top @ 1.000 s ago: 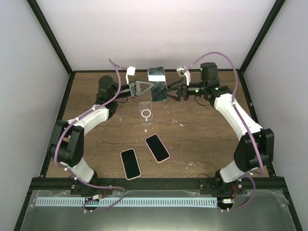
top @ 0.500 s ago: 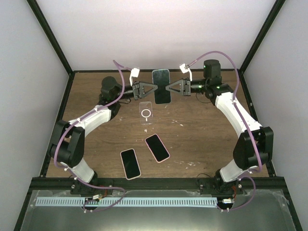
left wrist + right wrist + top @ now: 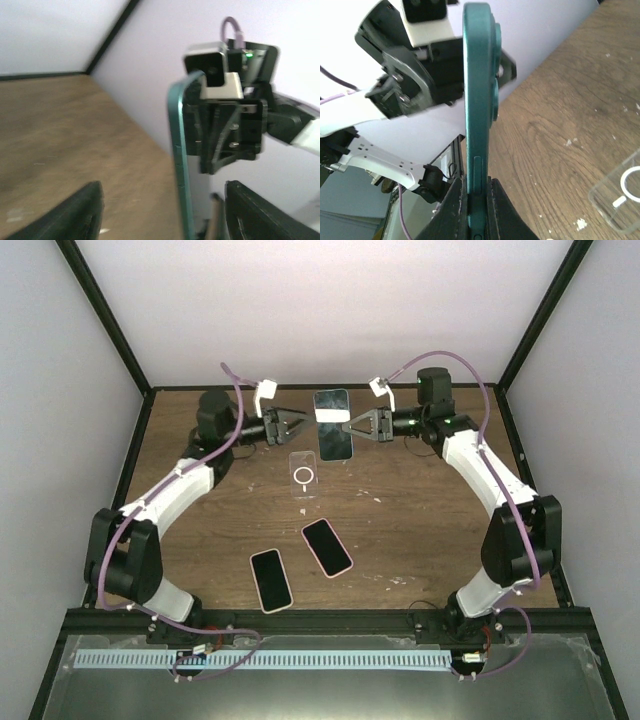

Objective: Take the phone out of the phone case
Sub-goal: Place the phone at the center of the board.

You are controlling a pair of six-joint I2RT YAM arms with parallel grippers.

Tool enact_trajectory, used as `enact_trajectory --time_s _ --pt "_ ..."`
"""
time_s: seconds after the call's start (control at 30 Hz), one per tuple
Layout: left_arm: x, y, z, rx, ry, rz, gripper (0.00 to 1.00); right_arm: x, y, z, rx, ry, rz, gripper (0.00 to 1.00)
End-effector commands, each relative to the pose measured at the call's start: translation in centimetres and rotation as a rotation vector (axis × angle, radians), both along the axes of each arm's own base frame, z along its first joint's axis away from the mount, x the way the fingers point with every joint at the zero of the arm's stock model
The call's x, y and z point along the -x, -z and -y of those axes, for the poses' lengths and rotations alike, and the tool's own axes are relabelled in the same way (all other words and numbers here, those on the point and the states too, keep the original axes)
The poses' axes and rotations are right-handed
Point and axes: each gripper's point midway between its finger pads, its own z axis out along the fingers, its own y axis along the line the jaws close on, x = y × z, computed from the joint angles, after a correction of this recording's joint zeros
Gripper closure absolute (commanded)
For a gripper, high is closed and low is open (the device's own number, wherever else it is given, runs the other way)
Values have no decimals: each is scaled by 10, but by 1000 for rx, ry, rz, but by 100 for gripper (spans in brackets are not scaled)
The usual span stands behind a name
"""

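Right wrist view catches what the top view can't: the right gripper [image 3: 476,197] pinching the teal phone [image 3: 479,90] by its thin edge. The left wrist view has the left gripper [image 3: 162,200] spread wide either side of it, not touching. From above I count three phones: this one up over the far middle of the table [image 3: 430,520], plus two pink-edged phones [image 3: 270,580] lying near. There's also one clear case [image 3: 305,475], empty between them.

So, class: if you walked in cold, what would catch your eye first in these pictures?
A teal-edged phone is held up above the far middle of the table, clamped at one edge by the right gripper, with the left gripper open at its other side. Below it an empty clear case lies flat on the wood. Nearer the arms' bases lie a pink-edged phone and a second pink-edged phone.
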Motion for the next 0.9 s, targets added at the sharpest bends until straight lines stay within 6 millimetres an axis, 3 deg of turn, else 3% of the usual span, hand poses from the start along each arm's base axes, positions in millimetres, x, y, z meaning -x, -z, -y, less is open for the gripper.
enact_trajectory --time_s 0.0,0.23,0.37,0.6,0.87 --pt "-17 30 -56 -222 -211 -44 1 -10 47 0 75 21 -97 99" --pt "-22 60 -120 -388 -433 -153 0 -33 122 3 186 87 -269 99" --pt "-24 75 -144 -455 -520 -201 0 -52 162 6 250 137 -349 99" --pt "-23 78 -154 -487 -541 -190 0 -65 215 8 302 188 -482 99" --pt "-27 86 -151 -481 -526 -221 0 -79 241 5 316 199 -528 99"
